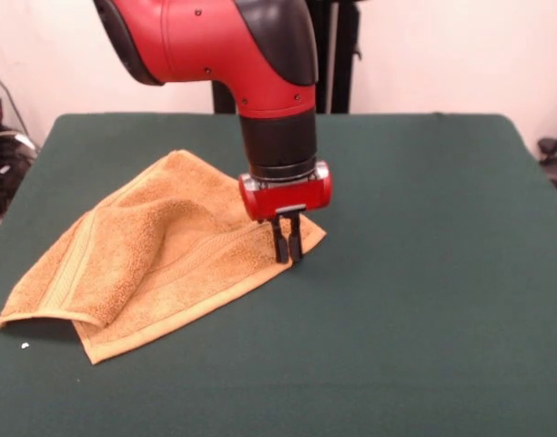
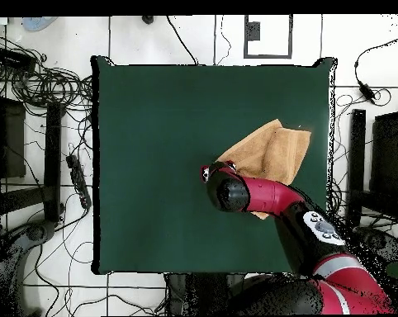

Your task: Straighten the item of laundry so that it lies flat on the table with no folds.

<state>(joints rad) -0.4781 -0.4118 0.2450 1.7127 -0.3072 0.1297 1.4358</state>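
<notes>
The item of laundry (image 1: 160,255) is a golden-tan towel lying on the left half of the green table (image 1: 424,291). Its left part is folded over itself and the middle is rumpled. A band stripe runs along the front edge. My gripper (image 1: 288,259) points straight down at the towel's right corner, its two black fingers close together and resting on the cloth there. In the overhead view the towel (image 2: 277,149) lies near the table's (image 2: 153,165) right edge, and the arm's wrist (image 2: 227,191) covers the gripper and the towel's near-left corner.
A tiny white speck (image 1: 25,346) lies on the table by the towel's front left corner. Cables and a power strip (image 2: 77,177) lie on the floor left of the table. Dark equipment (image 2: 384,165) stands to its right.
</notes>
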